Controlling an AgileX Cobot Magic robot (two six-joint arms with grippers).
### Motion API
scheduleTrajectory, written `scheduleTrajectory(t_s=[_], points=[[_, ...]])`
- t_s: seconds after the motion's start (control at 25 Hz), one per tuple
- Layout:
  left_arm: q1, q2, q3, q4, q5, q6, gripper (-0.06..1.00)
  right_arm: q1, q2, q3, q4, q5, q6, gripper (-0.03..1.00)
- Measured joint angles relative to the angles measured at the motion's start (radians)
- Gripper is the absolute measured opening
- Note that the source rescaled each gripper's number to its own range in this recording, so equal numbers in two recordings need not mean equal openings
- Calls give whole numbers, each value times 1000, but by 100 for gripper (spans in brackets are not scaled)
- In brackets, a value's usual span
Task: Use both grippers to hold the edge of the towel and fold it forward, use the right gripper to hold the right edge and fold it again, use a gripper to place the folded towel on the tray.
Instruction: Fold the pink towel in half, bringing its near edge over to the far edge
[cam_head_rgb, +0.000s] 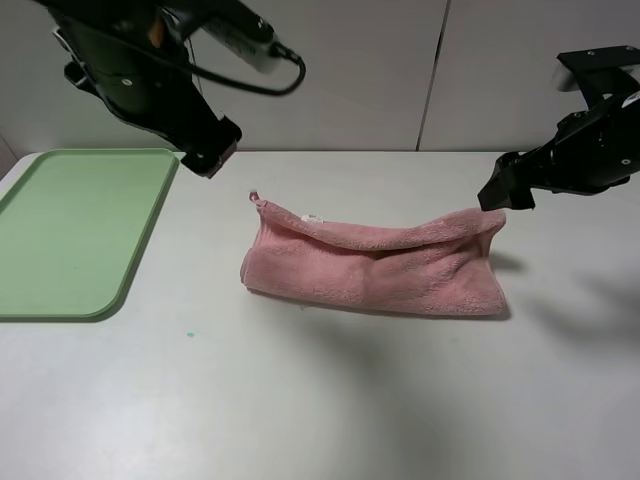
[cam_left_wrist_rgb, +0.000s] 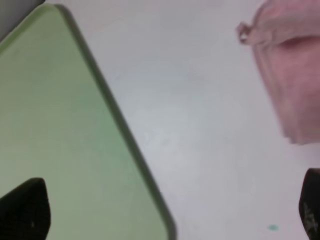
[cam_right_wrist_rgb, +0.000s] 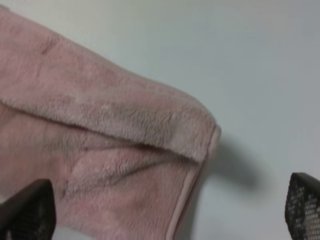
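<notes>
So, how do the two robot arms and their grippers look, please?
Both arms are black and jointed. The left arm is bulkier, with an orange spot, a pale box and a black cable looping from it. The right arm is slimmer. The left gripper and right gripper end in narrow black fingers; the right pair shows a fine dotted grid.

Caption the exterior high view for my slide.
Folded towel on table, tray beside it; left gripper and right gripper open, holding nothing.
</notes>
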Motion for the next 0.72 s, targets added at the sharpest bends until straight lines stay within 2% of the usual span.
scheduleTrajectory(t_s=[0.08,0.24,0.52,0.72], points=[[-4,-71,21,-20,-4,-26,100,0,0,0,0,9,-1,100],[-50,-226,107,-11,-17,-101,100,0,0,0,0,22,-13,100],[-178,-456,301,86,-22,-311,100,0,0,0,0,42,-31,100],[-210,-598,415,103,-14,-348,99,0,0,0,0,51,-34,100]])
